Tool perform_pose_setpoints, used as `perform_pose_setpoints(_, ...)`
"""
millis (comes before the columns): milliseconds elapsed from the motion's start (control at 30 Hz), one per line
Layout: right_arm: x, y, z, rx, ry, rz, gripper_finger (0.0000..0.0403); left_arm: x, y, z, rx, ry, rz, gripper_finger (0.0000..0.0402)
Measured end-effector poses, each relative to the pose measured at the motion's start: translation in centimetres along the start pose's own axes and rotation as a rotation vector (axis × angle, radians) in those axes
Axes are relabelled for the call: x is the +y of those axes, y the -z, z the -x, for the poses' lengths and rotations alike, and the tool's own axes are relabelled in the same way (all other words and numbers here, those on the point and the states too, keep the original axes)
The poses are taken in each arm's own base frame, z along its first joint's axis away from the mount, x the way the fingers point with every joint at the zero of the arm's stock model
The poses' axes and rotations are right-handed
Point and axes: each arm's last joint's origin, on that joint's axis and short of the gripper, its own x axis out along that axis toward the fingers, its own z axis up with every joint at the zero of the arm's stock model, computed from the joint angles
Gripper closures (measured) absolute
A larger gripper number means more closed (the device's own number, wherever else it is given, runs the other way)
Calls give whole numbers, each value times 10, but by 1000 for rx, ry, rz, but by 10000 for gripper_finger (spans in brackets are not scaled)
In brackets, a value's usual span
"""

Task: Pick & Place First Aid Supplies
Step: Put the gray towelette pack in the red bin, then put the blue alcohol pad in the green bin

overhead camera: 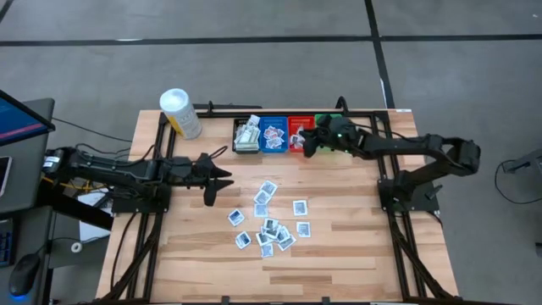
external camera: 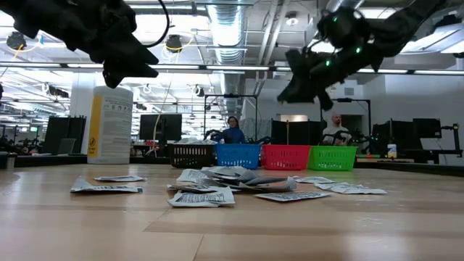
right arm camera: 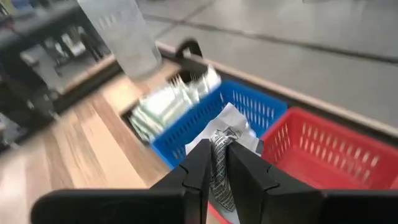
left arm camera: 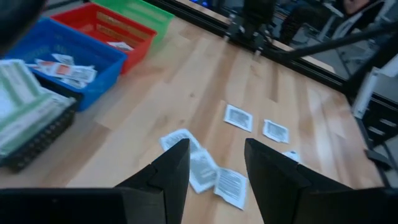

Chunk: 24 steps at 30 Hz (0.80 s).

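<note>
The right claw (right arm camera: 214,165) hangs above the row of bins at the far edge of the bench (overhead camera: 356,246), over the red bin (overhead camera: 300,133) and close to the blue bin (overhead camera: 273,134). It pinches one packet (right arm camera: 225,134) between its pressed fingers. The packet droops and creases around the fingertips, so it looks thin, limp and very light.

The left claw (left arm camera: 214,165) hovers with its fingers spread, beyond the far left edge of the loose packets (overhead camera: 269,224) scattered on the bench, and holds nothing. More packets already lie in the blue bin, and a pale stack fills the black bin (overhead camera: 246,135). The green bin (external camera: 333,156) stands at the end of the row, and a white tub (overhead camera: 179,113) stands just beside the black bin.

These packets will likely slide on smooth wood and give little edge to catch. In my judgement the best hold is at a raised corner or a short edge. Where they overlap in the pile, a grab may lift two together. A pinched packet may also cling to a finger on release.
</note>
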Motion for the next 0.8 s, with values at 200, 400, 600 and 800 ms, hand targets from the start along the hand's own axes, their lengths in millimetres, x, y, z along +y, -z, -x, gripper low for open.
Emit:
perform_pose_setpoints(200, -8, 13, -19, 90, 11, 24, 356, 10, -4, -1, -22, -65, 4, 247)
perform_pose_setpoints(400, -5, 8, -30, 94, 9, 103, 344, 14, -5, -2, -28, -87, 12, 247)
perform_pose_setpoints(600, -3, 3, -32, 85, 10, 130, 292, 14, -5, -2, -30, -92, 13, 247)
perform_pose_setpoints(800, -7, 4, -30, 100, 107, 139, 227, 16, 1, -3, -15, -99, 21, 247)
